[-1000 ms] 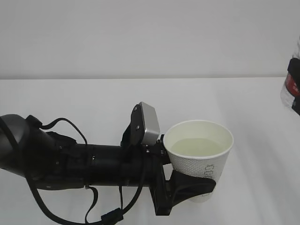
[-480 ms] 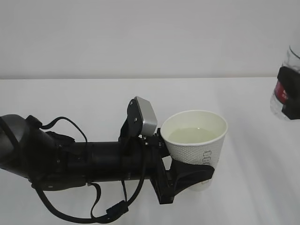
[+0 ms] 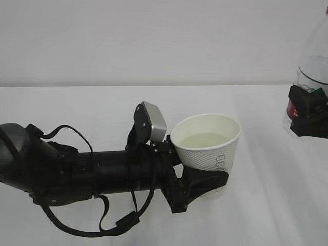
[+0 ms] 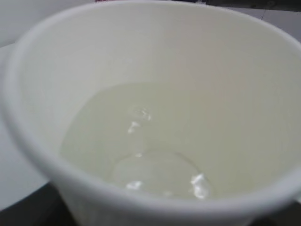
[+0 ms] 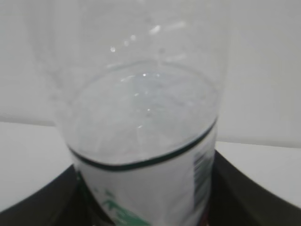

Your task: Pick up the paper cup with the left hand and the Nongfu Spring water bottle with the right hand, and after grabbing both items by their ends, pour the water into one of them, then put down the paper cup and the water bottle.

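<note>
1. Left hand [image 3: 202, 187], lower centre: jaws clamped round the paper cup [image 3: 207, 148] (upright, water [image 3: 202, 139] inside).
2. Right hand [image 3: 306, 117], right edge: jaws clamped on the bottle [image 3: 311, 66], upright, part-filled.

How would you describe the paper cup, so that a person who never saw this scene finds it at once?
Start at the white table and follow the black left arm to its gripper. The paper cup sits clamped there: white, tapered, dotted, with water inside. The bottle at the right edge is clear plastic.
</note>
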Tool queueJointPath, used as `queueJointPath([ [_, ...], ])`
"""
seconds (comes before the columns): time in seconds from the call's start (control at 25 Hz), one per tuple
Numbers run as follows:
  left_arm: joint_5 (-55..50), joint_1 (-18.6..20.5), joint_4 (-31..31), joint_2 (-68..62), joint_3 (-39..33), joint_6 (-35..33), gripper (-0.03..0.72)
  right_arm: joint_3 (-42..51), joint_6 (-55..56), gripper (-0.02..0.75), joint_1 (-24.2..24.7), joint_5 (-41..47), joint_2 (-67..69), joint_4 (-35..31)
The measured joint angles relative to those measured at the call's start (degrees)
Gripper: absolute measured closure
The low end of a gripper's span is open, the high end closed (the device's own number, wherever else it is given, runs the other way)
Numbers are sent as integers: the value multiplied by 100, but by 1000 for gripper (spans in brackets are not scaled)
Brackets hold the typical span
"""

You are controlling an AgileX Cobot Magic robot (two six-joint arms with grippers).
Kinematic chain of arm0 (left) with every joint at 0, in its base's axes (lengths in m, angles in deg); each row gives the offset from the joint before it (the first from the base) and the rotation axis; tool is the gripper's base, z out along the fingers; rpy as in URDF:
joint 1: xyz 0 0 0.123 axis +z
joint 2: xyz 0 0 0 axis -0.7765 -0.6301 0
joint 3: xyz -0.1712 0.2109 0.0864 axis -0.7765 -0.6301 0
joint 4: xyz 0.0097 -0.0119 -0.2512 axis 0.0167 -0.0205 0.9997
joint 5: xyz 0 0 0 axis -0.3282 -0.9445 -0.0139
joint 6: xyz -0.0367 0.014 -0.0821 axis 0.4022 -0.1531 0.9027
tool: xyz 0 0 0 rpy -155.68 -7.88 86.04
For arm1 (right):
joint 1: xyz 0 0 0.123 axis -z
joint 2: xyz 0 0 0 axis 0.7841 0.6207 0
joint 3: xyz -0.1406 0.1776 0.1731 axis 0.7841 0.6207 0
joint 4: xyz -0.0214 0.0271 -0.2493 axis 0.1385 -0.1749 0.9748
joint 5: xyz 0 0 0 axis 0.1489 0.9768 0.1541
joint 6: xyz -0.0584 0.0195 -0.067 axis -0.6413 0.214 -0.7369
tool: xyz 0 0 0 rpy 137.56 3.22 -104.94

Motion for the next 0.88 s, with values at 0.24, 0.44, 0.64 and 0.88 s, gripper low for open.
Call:
queueJointPath([
  [0.24,0,238,24,0,0,0,171,0,595,285,0,-939,638,3],
  [0.44,0,298,24,0,0,0,171,-20,759,285,0,-1240,1136,3],
  [0.64,-22,298,14,0,0,0,171,-46,790,285,0,-1274,1497,13],
  [0.88,-248,298,-19,0,0,0,172,-78,800,285,0,-1274,2036,13],
])
